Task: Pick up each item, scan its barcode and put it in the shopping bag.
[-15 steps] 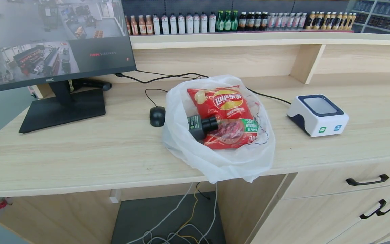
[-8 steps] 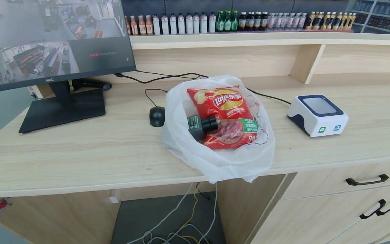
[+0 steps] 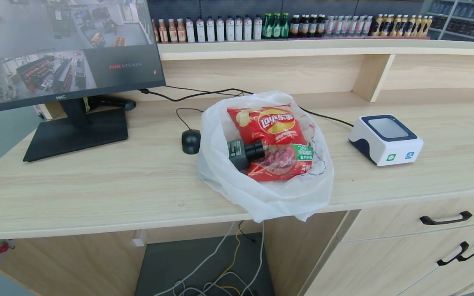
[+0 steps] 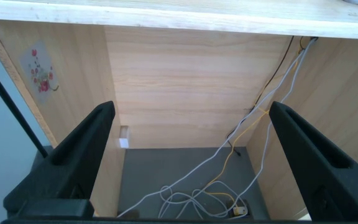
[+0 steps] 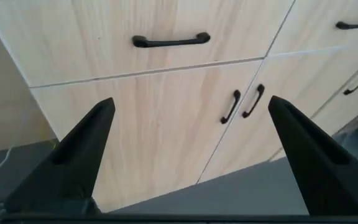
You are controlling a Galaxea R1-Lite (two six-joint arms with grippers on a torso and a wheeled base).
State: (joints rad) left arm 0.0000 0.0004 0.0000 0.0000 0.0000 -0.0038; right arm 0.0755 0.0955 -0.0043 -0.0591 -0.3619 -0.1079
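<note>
In the white plastic shopping bag (image 3: 261,197) on the light wooden counter (image 3: 97,181), the red crisp packet (image 3: 268,123) lies front-to-back and the dark bottle (image 3: 245,153) crosswise. The left end effector (image 4: 192,109) and right end effector (image 5: 191,102) both have their fingers apart.

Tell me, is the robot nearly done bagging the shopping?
Looks finished, or close. Done: the chips bag and a dark bottle lie inside the shopping bag. In hand: nothing; the left end effector and right end effector are open and empty, low in front of the counter. Left: the counter otherwise carries the scanner, mouse and monitor, so probably nothing.
</note>
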